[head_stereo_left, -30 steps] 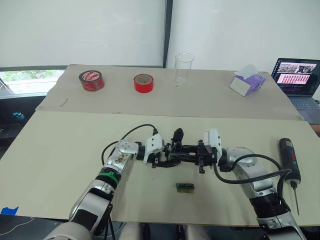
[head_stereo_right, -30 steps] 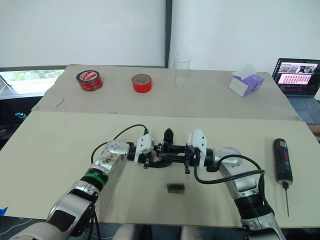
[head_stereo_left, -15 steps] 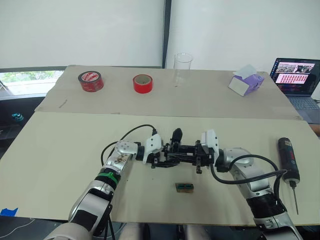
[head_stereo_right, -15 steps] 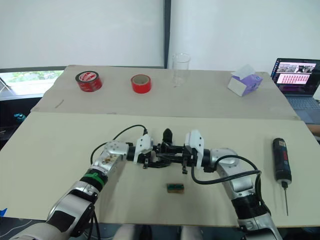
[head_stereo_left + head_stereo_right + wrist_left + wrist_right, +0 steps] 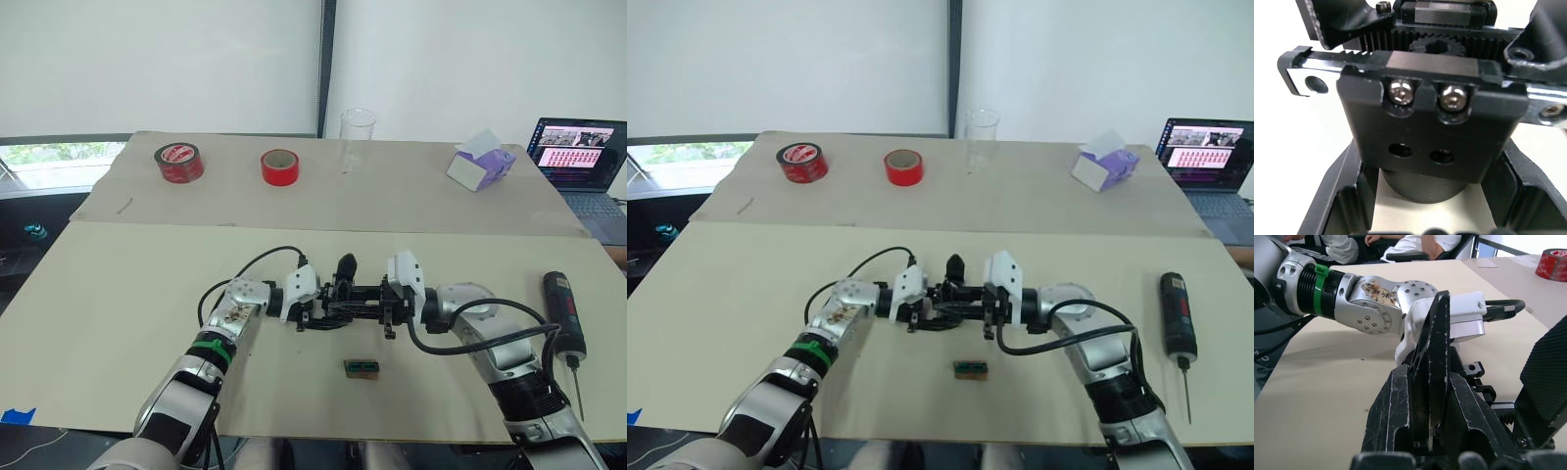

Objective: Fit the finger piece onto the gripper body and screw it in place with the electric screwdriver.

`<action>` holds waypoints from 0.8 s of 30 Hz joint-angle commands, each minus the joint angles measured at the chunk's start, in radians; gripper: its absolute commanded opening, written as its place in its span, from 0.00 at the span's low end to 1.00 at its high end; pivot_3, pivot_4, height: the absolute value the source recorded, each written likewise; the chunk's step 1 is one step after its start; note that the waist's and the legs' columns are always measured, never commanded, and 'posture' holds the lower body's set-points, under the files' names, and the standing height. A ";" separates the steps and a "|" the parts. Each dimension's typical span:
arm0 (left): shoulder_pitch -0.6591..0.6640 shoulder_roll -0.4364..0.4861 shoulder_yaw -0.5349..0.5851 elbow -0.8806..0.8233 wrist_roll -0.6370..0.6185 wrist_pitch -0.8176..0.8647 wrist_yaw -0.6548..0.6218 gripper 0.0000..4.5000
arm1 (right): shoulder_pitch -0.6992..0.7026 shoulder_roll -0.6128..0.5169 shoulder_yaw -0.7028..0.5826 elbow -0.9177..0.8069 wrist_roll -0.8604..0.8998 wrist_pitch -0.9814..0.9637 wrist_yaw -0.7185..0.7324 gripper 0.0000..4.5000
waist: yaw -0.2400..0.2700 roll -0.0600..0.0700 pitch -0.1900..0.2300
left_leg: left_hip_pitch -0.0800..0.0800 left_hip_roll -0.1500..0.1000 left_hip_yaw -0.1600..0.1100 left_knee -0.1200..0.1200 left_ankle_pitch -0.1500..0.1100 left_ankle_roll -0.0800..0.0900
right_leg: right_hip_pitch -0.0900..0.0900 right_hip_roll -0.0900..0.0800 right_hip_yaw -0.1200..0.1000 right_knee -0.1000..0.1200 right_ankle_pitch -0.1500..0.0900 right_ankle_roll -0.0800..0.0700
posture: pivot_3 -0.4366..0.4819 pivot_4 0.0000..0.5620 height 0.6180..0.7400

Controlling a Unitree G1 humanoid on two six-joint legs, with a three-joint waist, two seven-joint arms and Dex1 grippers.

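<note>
We are gripping gripper body [image 5: 345, 297] with left hand [image 5: 312, 305], pressing finger piece [image 5: 1434, 363], clamped in right hand [image 5: 388, 311], onto it; screws pending, electric screwdriver [image 5: 565, 310] lying unused right of gripper body.

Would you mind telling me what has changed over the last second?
The right claw has edged toward the left claw, closing in along the gripper body held between them. It keeps its grip on the finger piece. The electric screwdriver and the small green block stayed put.
</note>
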 commanded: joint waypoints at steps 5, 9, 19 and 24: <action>0.028 0.011 -0.021 0.019 0.034 0.011 -0.003 0.52 | 0.011 -0.018 0.048 0.138 -0.088 0.005 -0.013 0.09 | -0.005 0.000 -0.004 | 0.007 0.000 0.000 -0.002 0.000 0.000 | 0.005 -0.001 0.000 -0.001 -0.001 -0.001 | 0.48 0.27 1.00; 0.031 0.012 -0.019 0.015 0.031 0.011 -0.005 0.52 | -0.002 -0.005 0.037 0.167 -0.063 0.032 -0.020 0.09 | -0.008 0.000 -0.006 | 0.013 0.000 0.000 -0.007 0.000 0.000 | 0.010 -0.003 0.000 -0.002 -0.002 -0.001 | 0.48 0.27 1.00; 0.033 0.013 -0.016 0.004 0.027 0.020 -0.004 0.52 | -0.020 -0.014 0.040 0.229 -0.080 -0.008 0.028 0.09 | -0.011 0.000 -0.013 | 0.015 0.000 0.000 -0.009 0.000 -0.001 | 0.011 -0.004 0.000 -0.002 -0.003 -0.003 | 0.48 0.27 1.00; 0.033 0.014 -0.015 0.004 0.026 0.023 -0.004 0.52 | -0.036 -0.013 0.036 0.211 -0.080 -0.051 0.043 0.09 | -0.011 0.000 -0.014 | 0.015 0.000 0.000 -0.009 0.000 -0.001 | 0.011 -0.008 0.000 -0.002 -0.004 -0.003 | 0.48 0.27 1.00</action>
